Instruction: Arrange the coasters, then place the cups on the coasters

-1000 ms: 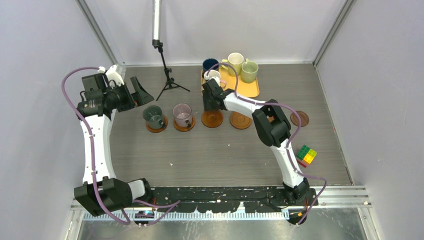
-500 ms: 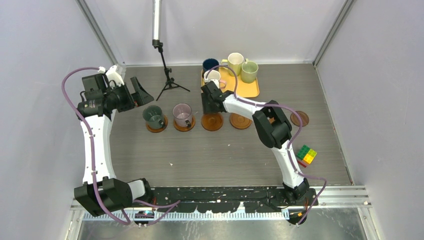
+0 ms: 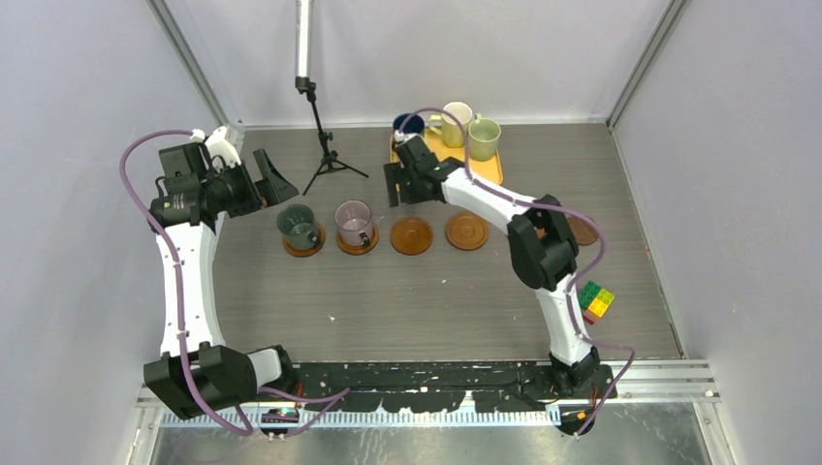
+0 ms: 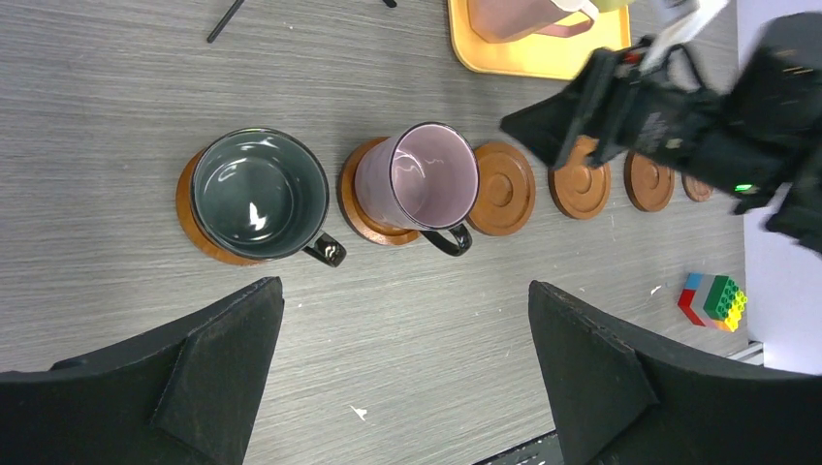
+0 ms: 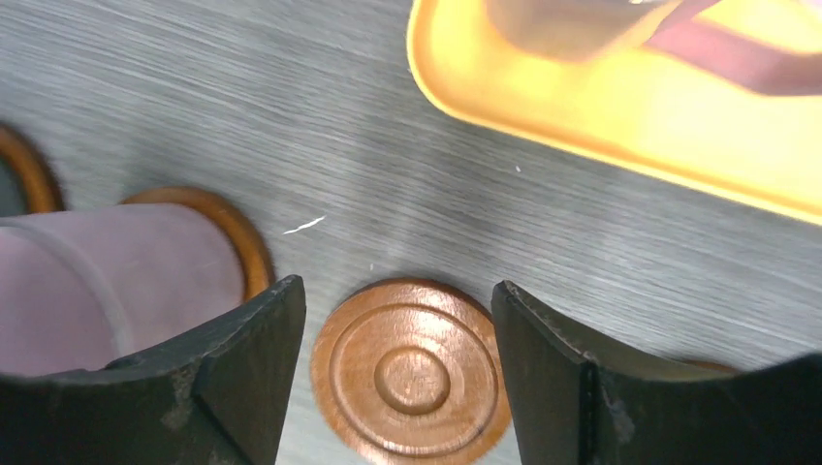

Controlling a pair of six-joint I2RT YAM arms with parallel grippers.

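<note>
Two cups stand on coasters: a dark green cup (image 3: 296, 222) on one coaster (image 3: 303, 247) and a mauve cup (image 3: 353, 221) on another (image 3: 358, 244). To their right lie two bare coasters (image 3: 411, 234) (image 3: 467, 232), and a darker coaster (image 3: 585, 230) shows past the right arm. My right gripper (image 3: 397, 194) (image 5: 395, 300) hangs open above the first bare coaster (image 5: 409, 373), holding nothing. Navy (image 3: 407, 124), pale yellow (image 3: 456, 121) and light green (image 3: 483, 138) cups stand on the tray, and the pink cup (image 4: 523, 15) too. My left gripper (image 3: 257, 170) (image 4: 405, 291) is wide open and empty, raised at the far left.
The yellow-orange tray (image 3: 482, 174) lies at the back, just behind the right gripper. A black tripod stand (image 3: 328, 155) is at the back left. A multicoloured toy block (image 3: 593, 298) sits at the right beside the right arm.
My right gripper has opened wider and moved up from the bare coaster. The coaster stays flat on the table. The left arm has not moved.
</note>
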